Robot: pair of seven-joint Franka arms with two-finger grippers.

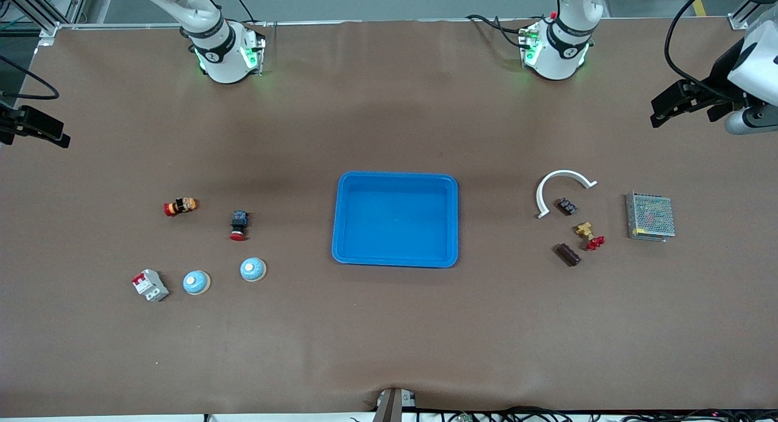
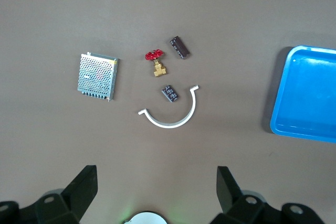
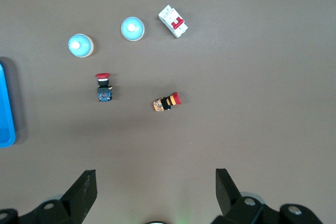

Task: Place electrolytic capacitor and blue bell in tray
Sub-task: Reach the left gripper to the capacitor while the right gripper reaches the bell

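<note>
The bright-blue tray [image 1: 343, 218] lies empty at the table's middle; its rim shows in the left wrist view [image 2: 278, 103] and the right wrist view [image 3: 5, 108]. The electrolytic capacitor [image 1: 568, 254], a dark brown cylinder, lies toward the left arm's end [image 2: 179, 47]. Two blue bells [image 1: 253, 269] [image 1: 196, 282] sit toward the right arm's end [image 3: 80, 45] [image 3: 132, 28]. My left gripper [image 1: 662, 109] [image 2: 157, 182] hangs open and empty over the left arm's end. My right gripper [image 1: 58, 136] [image 3: 156, 182] hangs open and empty over the right arm's end.
Near the capacitor lie a brass valve with a red handle [image 1: 588, 235], a small dark part [image 1: 567, 207], a white curved strip [image 1: 562, 188] and a grey mesh box [image 1: 650, 216]. Near the bells lie a white breaker [image 1: 150, 285] and two red-capped push buttons [image 1: 180, 207] [image 1: 239, 225].
</note>
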